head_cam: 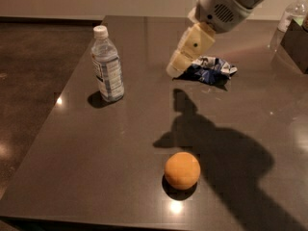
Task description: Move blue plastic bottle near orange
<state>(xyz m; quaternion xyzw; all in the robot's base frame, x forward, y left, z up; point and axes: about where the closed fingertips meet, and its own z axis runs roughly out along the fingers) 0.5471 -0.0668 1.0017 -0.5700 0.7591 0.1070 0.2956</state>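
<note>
Approach step, I judge: the gripper (176, 68), fully open, hangs over the tabletop (120, 143) right of the upright blue plastic bottle (107, 66) at far left, and next must reach left and grasp it, the orange (182, 170) lying near.

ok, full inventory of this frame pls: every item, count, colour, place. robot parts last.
small clear plastic water bottle with white cap: 1, bluish tint, white-and-blue label; upright, left side of table.
round orange fruit: 1, orange; near front edge, centre.
crumpled foil snack bag: 1, blue and white; lying far centre-right.
second clear plastic bottle: 1, clear; far right edge, partly cut off.
dark box-like object: 1, black; far right edge, identity unclear.
glossy table: 1, dark grey-brown; fills most of the view.
floor: dark brown; left of table.
robot arm: 1, white; enters top right.
gripper: 1, cream; above the table at the bag's left end, apart from bottle and orange.
</note>
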